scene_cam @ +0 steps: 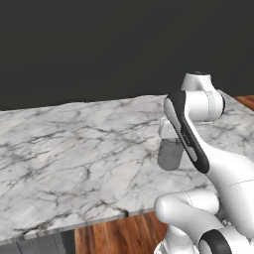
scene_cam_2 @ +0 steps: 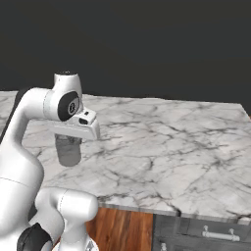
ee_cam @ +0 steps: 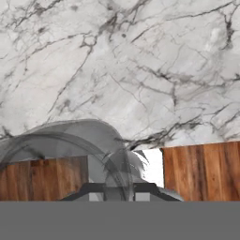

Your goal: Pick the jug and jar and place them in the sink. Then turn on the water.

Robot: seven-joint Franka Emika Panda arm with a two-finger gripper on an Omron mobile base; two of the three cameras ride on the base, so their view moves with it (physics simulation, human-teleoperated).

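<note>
You are looking at a white marble worktop (scene_cam: 74,149) with grey veins, its front edge running above grey cabinet fronts (scene_cam: 119,233). The grey see-through jar (scene_cam: 170,155) is near that front edge. Whether its base rests on the worktop or hangs just above it, you cannot tell. Beyond the jar, the stone runs back to a dark wall (scene_cam: 99,44).

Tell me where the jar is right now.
The jar hangs under the pincer, gripped at its neck, above the marble counter near its front edge; it is right of centre in the left base view, at left in the right one.
</note>
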